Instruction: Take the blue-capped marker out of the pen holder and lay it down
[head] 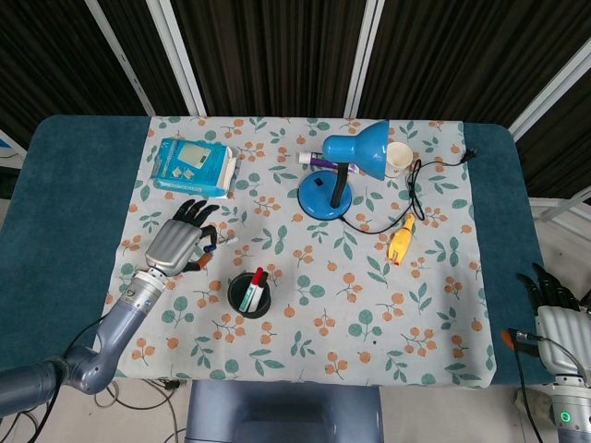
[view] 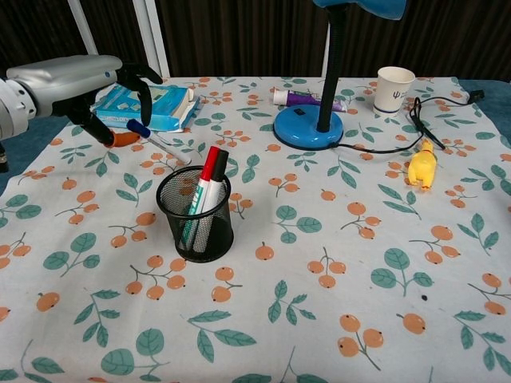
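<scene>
Left hand is pinching the blue-capped marker low over the cloth just far-left of the pen holder, so letting go while it's tilted could send it rolling; right hand sits idle, fingers spread.

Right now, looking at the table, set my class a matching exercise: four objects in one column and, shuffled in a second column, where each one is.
Objects
1. blue-capped marker
2. red-capped marker
3. paper cup
4. yellow toy

Places
A. standing in the pen holder
B. held in the left hand
C. beside the black lamp cord
D. far side of the table, right of the lamp base

Pairs: 1-B, 2-A, 3-D, 4-C
</scene>
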Action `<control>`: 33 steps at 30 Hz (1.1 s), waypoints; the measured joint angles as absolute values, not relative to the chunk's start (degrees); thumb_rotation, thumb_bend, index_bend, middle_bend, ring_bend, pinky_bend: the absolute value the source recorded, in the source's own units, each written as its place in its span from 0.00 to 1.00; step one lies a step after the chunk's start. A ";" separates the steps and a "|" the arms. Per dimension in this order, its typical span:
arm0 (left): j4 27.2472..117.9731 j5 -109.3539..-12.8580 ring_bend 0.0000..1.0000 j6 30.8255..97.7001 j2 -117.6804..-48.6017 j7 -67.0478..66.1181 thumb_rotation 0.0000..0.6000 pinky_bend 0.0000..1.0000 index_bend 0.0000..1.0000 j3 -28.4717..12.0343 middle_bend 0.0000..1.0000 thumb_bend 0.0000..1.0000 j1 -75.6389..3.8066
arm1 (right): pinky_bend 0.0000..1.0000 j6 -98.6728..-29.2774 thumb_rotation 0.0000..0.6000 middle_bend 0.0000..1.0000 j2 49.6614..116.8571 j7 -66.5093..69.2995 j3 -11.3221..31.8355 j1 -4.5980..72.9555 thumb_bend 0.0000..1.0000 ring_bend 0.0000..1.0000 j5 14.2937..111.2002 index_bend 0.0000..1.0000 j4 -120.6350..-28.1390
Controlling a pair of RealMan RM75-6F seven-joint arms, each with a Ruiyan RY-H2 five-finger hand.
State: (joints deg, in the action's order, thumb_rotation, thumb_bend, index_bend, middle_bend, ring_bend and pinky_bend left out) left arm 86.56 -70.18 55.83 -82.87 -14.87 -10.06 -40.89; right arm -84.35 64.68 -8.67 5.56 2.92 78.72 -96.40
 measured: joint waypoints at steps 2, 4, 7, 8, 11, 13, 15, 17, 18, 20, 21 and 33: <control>87.17 -71.24 0.00 55.51 -82.38 -14.84 1.00 0.00 0.29 -9.42 0.08 0.13 -40.98 | 0.18 -84.53 1.00 0.05 64.78 -8.70 5.58 2.88 0.19 0.09 78.81 0.17 -96.33; 88.35 -72.23 0.00 55.61 -81.76 -14.83 1.00 0.00 0.24 -8.97 0.07 0.13 -40.95 | 0.18 -84.51 1.00 0.05 64.81 -8.69 5.59 2.86 0.19 0.09 78.71 0.17 -96.33; 90.72 -73.01 0.00 56.54 -80.61 -14.76 1.00 0.00 0.22 -8.74 0.07 0.13 -40.59 | 0.18 -84.41 1.00 0.05 64.80 -8.69 5.65 2.86 0.19 0.09 78.48 0.17 -96.42; 91.66 -73.23 0.00 56.93 -80.10 -14.75 1.00 0.00 0.22 -8.70 0.07 0.13 -40.41 | 0.18 -84.45 1.00 0.05 64.78 -8.71 5.66 2.85 0.19 0.09 78.49 0.17 -96.44; 95.53 -73.98 0.00 58.77 -77.67 -15.14 1.00 0.00 0.22 -8.53 0.07 0.19 -39.48 | 0.18 -84.46 1.00 0.05 64.78 -8.73 5.68 2.84 0.19 0.09 78.48 0.17 -96.48; 98.64 -74.48 0.00 60.88 -75.44 -16.10 1.00 0.00 0.21 -8.29 0.06 0.22 -38.34 | 0.18 -84.43 1.00 0.05 64.77 -8.77 5.67 2.84 0.19 0.09 78.46 0.17 -96.52; 100.95 -74.75 0.00 63.28 -73.61 -17.41 1.00 0.00 0.20 -7.96 0.05 0.24 -36.97 | 0.18 -84.50 1.00 0.05 64.79 -8.89 5.67 2.83 0.19 0.09 78.51 0.17 -96.45; 103.33 -74.66 0.00 66.78 -71.71 -19.85 1.00 0.00 0.18 -7.34 0.03 0.25 -34.73 | 0.18 -84.56 1.00 0.05 64.81 -9.21 5.69 2.86 0.19 0.09 78.55 0.17 -96.30; 104.29 -74.53 0.00 68.47 -71.01 -21.24 1.00 0.00 0.17 -6.98 0.02 0.25 -33.61 | 0.18 -84.59 1.00 0.05 64.85 -9.34 5.72 2.88 0.19 0.09 78.57 0.17 -96.23; 106.31 -74.29 0.00 72.61 -69.51 -24.68 1.00 0.00 0.15 -5.79 0.00 0.25 -30.57 | 0.18 -84.64 1.00 0.05 64.93 -9.39 5.78 2.94 0.19 0.09 78.63 0.17 -96.21; 107.25 -74.24 0.00 74.85 -68.69 -26.25 1.00 0.00 0.15 -4.84 0.00 0.25 -28.60 | 0.18 -84.65 1.00 0.05 64.93 -9.48 5.77 2.96 0.19 0.09 78.71 0.17 -96.15; 101.91 -80.45 0.00 89.20 -67.07 -21.52 1.00 0.00 0.14 3.41 0.00 0.25 -13.52 | 0.18 -85.16 1.00 0.05 65.16 -9.63 5.62 3.16 0.18 0.09 80.08 0.17 -95.06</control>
State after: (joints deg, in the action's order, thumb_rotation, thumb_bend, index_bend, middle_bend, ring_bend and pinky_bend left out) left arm 101.91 -80.45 89.20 -67.07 -21.52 3.41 -13.52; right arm -85.16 65.16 -9.63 5.62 3.16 80.08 -95.06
